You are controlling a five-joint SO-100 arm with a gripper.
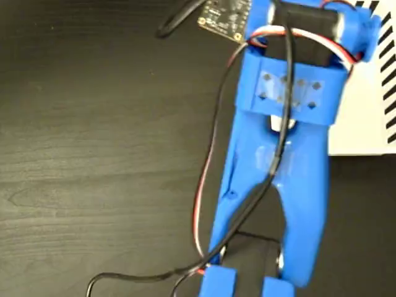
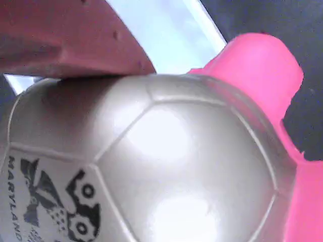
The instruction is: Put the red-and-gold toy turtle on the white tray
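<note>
In the wrist view, your end effector is showing only one blurred reddish finger [image 2: 65,40] pressing on the shell of the red-and-gold toy turtle [image 2: 151,161]; whether it is gripping the turtle, you cannot tell. The shell print is reading "MARYLAND", cut off at the edge. In the fixed view, the blue arm [image 1: 278,167] is hiding the turtle over the white tray [image 1: 365,124].

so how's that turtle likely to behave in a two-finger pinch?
Probably slippery: the turtle's shell is glossy with bright highlights and domed, so pads could slide off the curve. It looks like rigid moulded plastic, so likely stiff, and perhaps light if hollow. The reddish finger touches only the dome's upper edge, a weak hold.
</note>
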